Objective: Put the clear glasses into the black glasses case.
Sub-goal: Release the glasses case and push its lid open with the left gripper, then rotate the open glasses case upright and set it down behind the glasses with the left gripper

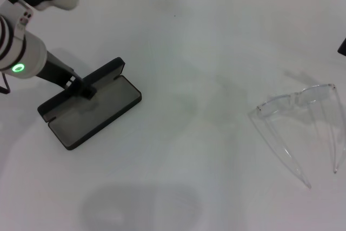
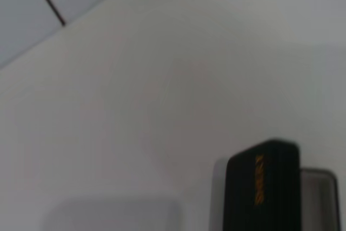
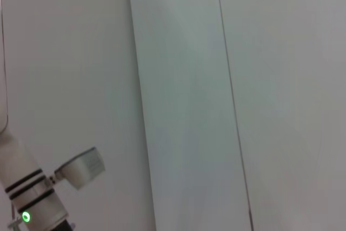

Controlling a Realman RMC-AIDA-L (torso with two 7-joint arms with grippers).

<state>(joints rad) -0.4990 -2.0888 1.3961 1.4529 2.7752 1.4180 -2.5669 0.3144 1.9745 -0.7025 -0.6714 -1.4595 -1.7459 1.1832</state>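
clear glasses (image 1: pixel 303 125) near right tabletop (image 1: pixel 205 106) edge, arms splayed toward robot, lens facing away. wide bare stretch in the middle. black glasses case (image 1: pixel 89 112) lying open far left, lid up, left gripper (image 1: pixel 85 87) part open at lid edge. right gripper: barely pokes in at right edge, can't tell its state.

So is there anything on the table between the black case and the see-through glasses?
No. In the head view only bare white table lies between the black glasses case, open on the left, and the clear glasses on the right.
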